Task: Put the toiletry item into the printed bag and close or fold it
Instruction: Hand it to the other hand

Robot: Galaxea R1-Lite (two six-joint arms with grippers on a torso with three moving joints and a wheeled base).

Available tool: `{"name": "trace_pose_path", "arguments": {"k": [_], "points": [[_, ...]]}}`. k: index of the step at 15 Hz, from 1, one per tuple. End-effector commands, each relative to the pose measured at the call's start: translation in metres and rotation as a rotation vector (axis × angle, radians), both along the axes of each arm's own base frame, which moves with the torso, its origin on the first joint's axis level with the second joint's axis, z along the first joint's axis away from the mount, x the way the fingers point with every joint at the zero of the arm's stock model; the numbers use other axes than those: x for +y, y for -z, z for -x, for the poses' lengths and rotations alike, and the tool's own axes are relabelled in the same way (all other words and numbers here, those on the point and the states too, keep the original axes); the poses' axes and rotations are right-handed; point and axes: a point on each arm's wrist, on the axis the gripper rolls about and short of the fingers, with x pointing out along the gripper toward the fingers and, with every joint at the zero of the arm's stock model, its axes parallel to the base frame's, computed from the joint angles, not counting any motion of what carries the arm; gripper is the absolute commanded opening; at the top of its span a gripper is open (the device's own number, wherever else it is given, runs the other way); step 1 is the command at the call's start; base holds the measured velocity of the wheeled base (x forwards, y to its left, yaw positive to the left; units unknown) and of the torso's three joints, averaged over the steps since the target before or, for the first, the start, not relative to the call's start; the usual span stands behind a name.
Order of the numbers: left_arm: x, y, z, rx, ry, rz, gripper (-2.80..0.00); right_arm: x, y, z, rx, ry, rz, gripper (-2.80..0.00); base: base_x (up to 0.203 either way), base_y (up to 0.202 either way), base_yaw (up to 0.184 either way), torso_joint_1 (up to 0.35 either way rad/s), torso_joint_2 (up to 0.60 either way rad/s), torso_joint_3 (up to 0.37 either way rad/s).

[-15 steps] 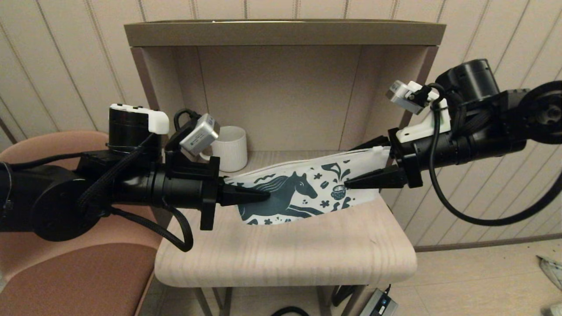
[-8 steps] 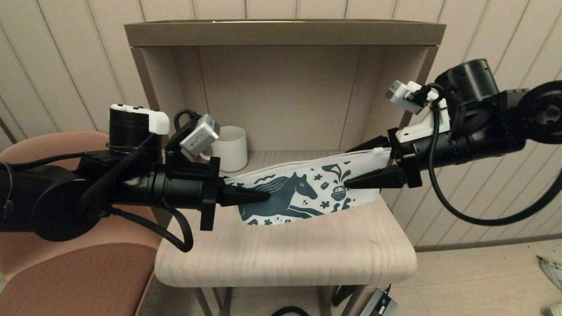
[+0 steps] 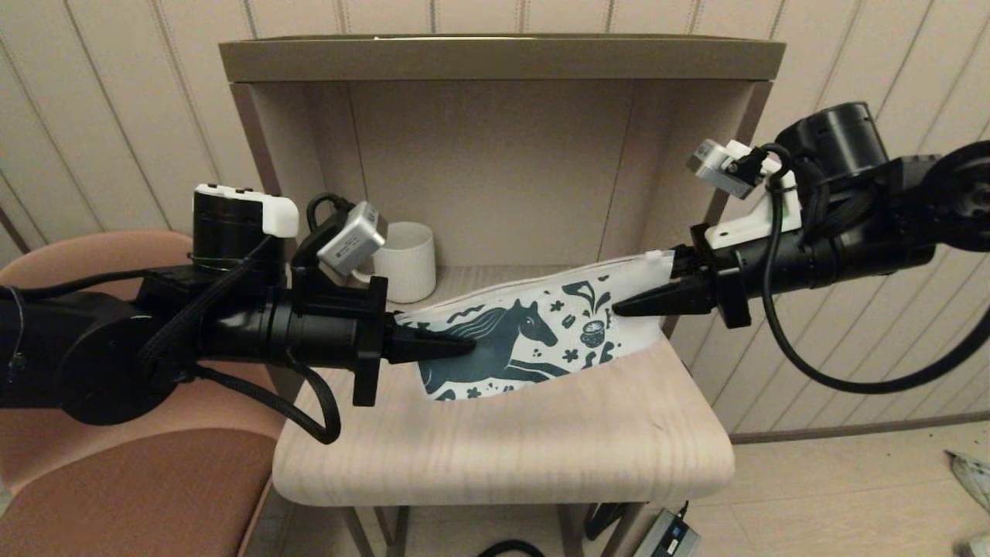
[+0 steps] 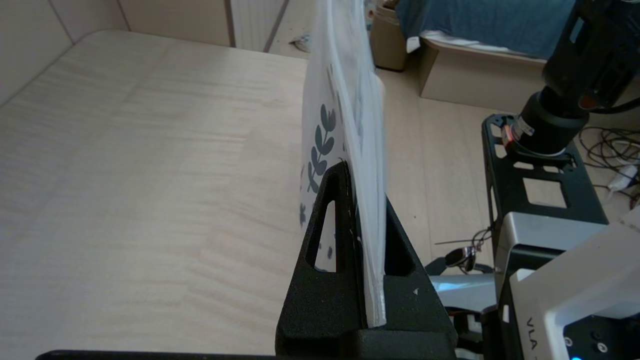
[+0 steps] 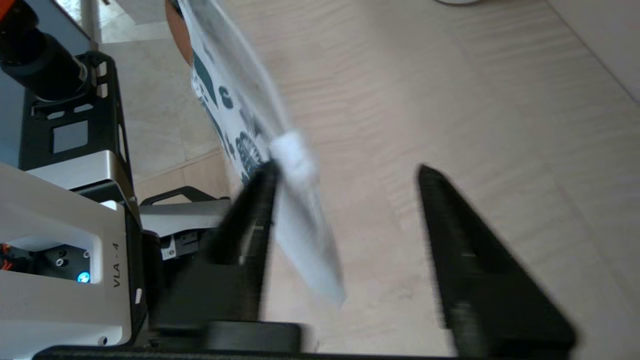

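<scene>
The left gripper [image 3: 433,346] is clamping the left end of the flat white printed bag with its teal horse [image 3: 534,333], holding it above the pale wooden shelf [image 3: 503,441]. At the bag's right end, the right gripper [image 5: 345,175] is gaping around a white slider. It should be squeezing that slider before sliding. The toiletry item is not showing. Farther back, a white ribbed mug [image 3: 406,259] is standing.

Both arms are matte black, built of thick cylindrical joints with braided black cables looping alongside. The left hand [image 3: 452,346] and right hand [image 3: 630,307] have tapered black triangular fingers with cut-out slots. Each wrist carries a silver-grey camera block.
</scene>
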Motion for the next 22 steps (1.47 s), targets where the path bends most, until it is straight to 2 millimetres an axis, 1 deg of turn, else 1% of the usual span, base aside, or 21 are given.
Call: {"name": "trace_pose_path", "arguments": {"k": [1,6,10,14,18,22], "points": [[0.000,0.000,0.000,-0.002,0.006,0.001,-2.80,-0.003,-0.001,0.000,-0.004,0.003,-0.002,-2.80,0.000,0.000,0.000,0.000,0.00,0.000],[0.000,0.001,0.000,0.000,0.007,0.001,-2.80,-0.002,-0.002,0.001,-0.005,-0.022,-0.020,-2.80,0.000,0.000,0.000,0.000,0.00,0.000],[-0.001,0.003,-0.001,0.009,0.020,0.001,-2.80,0.002,-0.003,0.007,0.001,-0.048,-0.028,-2.80,0.000,0.000,0.000,0.000,0.00,0.000],[-0.001,0.005,0.000,0.023,0.045,0.005,-2.80,0.016,0.006,0.014,0.040,-0.105,-0.025,-2.80,0.000,0.000,0.000,0.000,0.00,0.000],[-0.004,0.011,-0.006,0.039,0.044,-0.003,-2.80,0.013,0.010,0.021,0.059,-0.110,-0.030,-2.80,0.000,0.000,0.000,0.000,0.00,0.000],[-0.001,0.013,-0.010,0.042,0.036,-0.002,-2.80,0.008,0.008,0.022,0.052,-0.097,-0.032,-2.80,0.000,0.000,0.000,0.000,0.00,0.000]]}}
